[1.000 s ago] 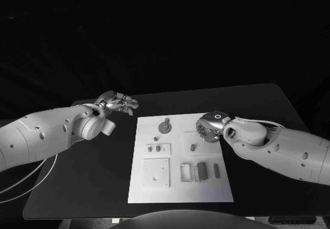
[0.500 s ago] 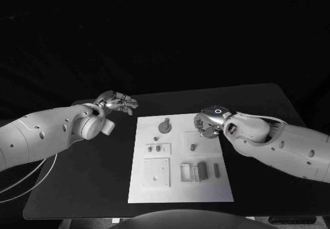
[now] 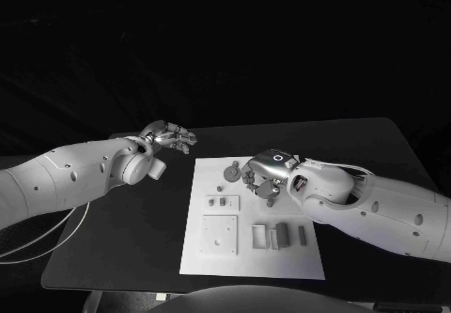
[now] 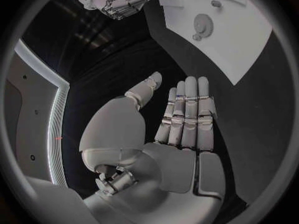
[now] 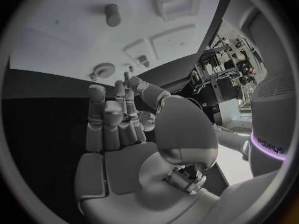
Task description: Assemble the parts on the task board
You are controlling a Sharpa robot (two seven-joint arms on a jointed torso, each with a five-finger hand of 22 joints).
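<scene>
On the black table (image 3: 122, 248) the white task board (image 3: 249, 257) carries grey parts: near its front edge upright blocks (image 3: 278, 235) beside a square plate (image 3: 218, 235). Farther back, the right hand (image 3: 263, 175) hovers with fingers closed on a small grey peg, beside a round gear (image 3: 231, 173). Beyond the far left corner, the left hand (image 3: 171, 138) holds nothing, fingers straight

You've got the task board (image 3: 252, 261) in the middle of the tabletop (image 3: 122, 241). The round part (image 3: 232, 173) lies near the board's far edge; the upright parts (image 3: 279, 235) stand toward its near right corner. Left hand (image 3: 171, 137) is off the board's far left corner, right hand (image 3: 261, 177) over its far right area.
</scene>
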